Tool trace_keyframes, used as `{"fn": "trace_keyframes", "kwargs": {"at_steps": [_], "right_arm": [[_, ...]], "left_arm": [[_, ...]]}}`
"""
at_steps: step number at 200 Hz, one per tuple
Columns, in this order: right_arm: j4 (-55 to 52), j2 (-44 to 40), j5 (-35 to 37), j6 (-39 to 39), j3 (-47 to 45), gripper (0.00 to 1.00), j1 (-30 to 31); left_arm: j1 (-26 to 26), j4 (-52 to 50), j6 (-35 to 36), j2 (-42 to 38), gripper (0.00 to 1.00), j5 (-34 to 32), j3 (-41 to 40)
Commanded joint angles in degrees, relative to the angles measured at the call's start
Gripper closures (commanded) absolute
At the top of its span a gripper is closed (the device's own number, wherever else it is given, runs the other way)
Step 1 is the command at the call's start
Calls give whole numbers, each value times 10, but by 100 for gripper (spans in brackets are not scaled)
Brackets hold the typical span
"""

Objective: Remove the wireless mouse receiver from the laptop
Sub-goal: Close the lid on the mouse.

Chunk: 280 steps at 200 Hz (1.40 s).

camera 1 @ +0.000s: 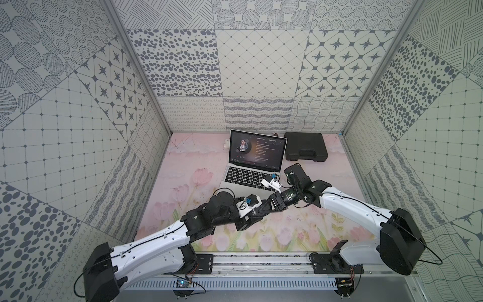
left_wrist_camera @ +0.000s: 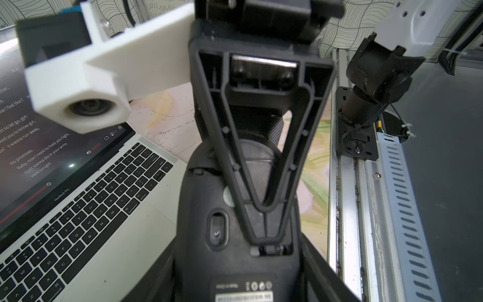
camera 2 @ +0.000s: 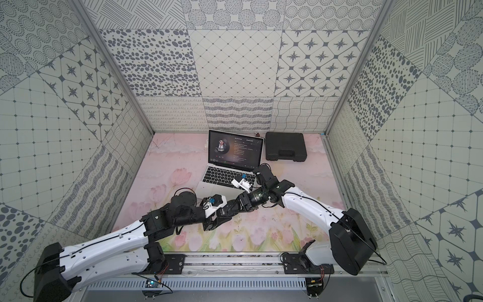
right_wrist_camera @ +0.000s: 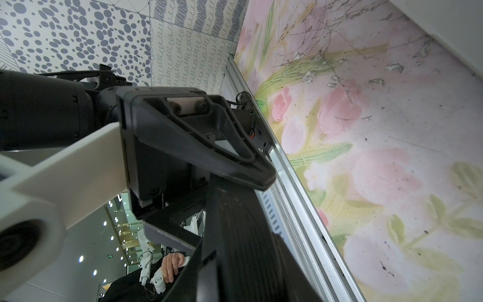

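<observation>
Count: one laptop [camera 1: 257, 151] [camera 2: 235, 150], one black mouse [left_wrist_camera: 196, 261], one black moulded case [camera 1: 305, 149] [camera 2: 286, 146], two arms.

Laptop: slim, silver, black keys, lid open. The dark screen shows a round portrait and lines of text. It sits at the back middle of the floral desk [camera 1: 183, 170], with the case just beside it on the right in both top views.

The left end effector [camera 1: 254, 215] grasps the mouse from both sides, belly up, in front of the laptop's near edge. A label, a sensor window and an open slot show on the underside.

The right end effector [left_wrist_camera: 268, 235] meets it from the opposite side, with a fingertip at that slot. It is seen edge-on, so one cannot tell whether it is released or clenched.

Wireless mouse receiver: too small to pick out with certainty in any view, so its place cannot be told.
</observation>
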Motion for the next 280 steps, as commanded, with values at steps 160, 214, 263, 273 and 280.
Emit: {"fn": "trace_keyframes", "kwargs": {"at_steps": [160, 214, 263, 273, 280], "right_arm": [[-2, 42, 65, -34, 12, 51, 14], [29, 59, 66, -16, 13, 51, 30], [59, 67, 67, -2, 10, 59, 36], [63, 69, 66, 0, 9, 61, 36], [62, 71, 65, -1, 10, 59, 36]], "left_arm": [[-1, 87, -15, -29, 100, 14, 14], [-1, 93, -17, -26, 100, 16, 17], [-1, 94, -15, -28, 100, 11, 17], [-1, 93, -14, -28, 100, 11, 17], [-1, 91, -14, -28, 100, 11, 17]]}}
